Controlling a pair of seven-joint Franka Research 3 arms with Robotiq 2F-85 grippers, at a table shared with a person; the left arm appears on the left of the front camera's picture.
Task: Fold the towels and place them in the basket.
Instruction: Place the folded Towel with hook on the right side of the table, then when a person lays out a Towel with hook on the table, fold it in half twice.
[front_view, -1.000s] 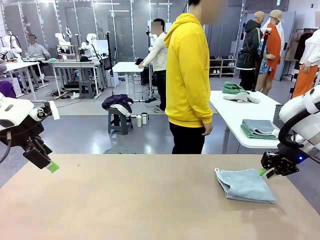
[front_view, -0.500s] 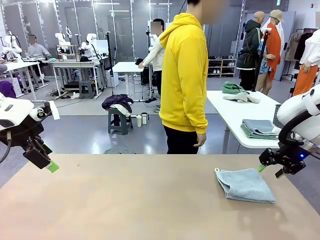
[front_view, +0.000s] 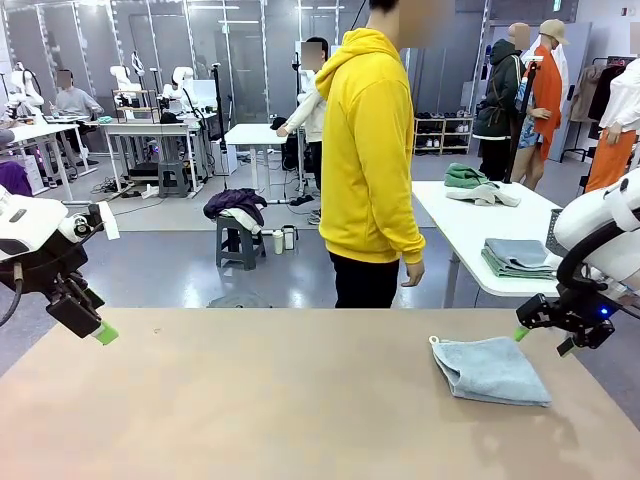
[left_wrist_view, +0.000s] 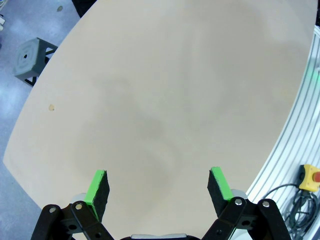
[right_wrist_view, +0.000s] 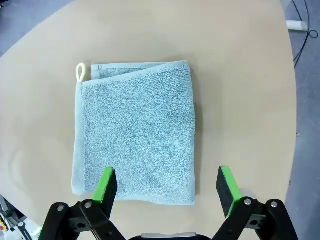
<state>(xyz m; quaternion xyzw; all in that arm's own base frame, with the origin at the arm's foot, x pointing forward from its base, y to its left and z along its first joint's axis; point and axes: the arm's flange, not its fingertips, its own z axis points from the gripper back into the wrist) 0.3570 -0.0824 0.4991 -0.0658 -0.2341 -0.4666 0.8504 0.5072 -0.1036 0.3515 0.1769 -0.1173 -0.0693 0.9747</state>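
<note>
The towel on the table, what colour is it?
The towel is pale grey-blue, with a whitish loop tag. The right wrist view shows it best.

Your front camera stands on the robot's side, a little above the table (front_view: 250, 400), and looks across it to the person (front_view: 372, 150) at the far edge. Each wrist camera looks steeply down between its own fingertips: the left gripper (left_wrist_view: 157, 172) over bare tabletop, the right gripper (right_wrist_view: 166, 171) near above the towel (right_wrist_view: 135, 130). The front and right wrist views share this towel.
</note>
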